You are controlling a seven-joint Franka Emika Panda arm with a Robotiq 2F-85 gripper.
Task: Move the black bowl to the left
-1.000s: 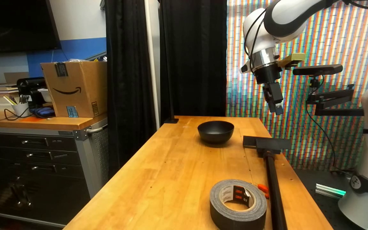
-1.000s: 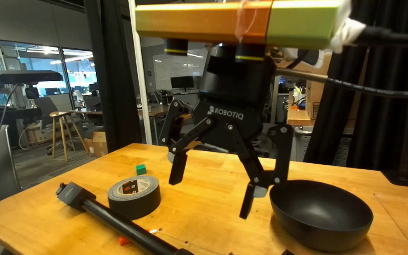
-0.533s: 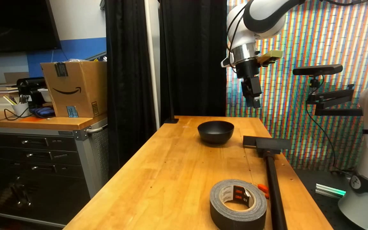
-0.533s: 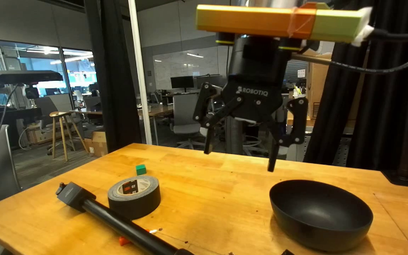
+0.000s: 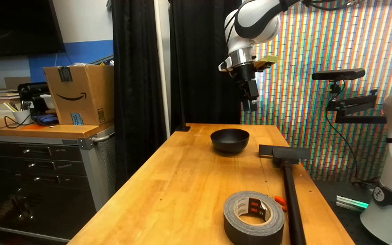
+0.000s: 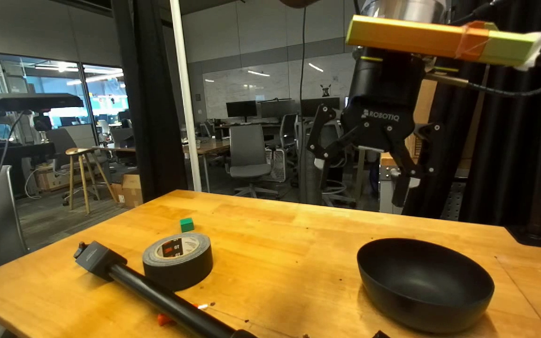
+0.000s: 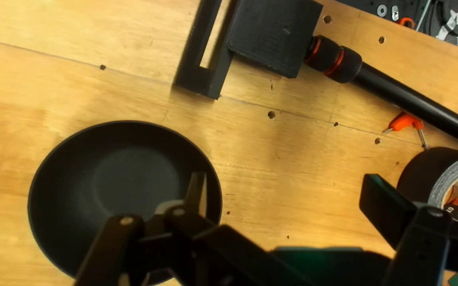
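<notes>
The black bowl sits on the table, lower right in an exterior view. The gripper hangs higher, spread wide and empty (no contact yet), so grasp, leftward move and release all seem to remain.

In both exterior views the black bowl stands upright on the wooden tabletop, mouth up. It is round, with a smooth rim, sides that narrow toward the base and a soft sheen inside. In an exterior view the black bowl sits right of centre, just below mid-height; in an exterior view the black bowl is at the lower right. In the wrist view the black bowl fills much of the lower left, its circular floor showing, its lower right part hidden.
</notes>
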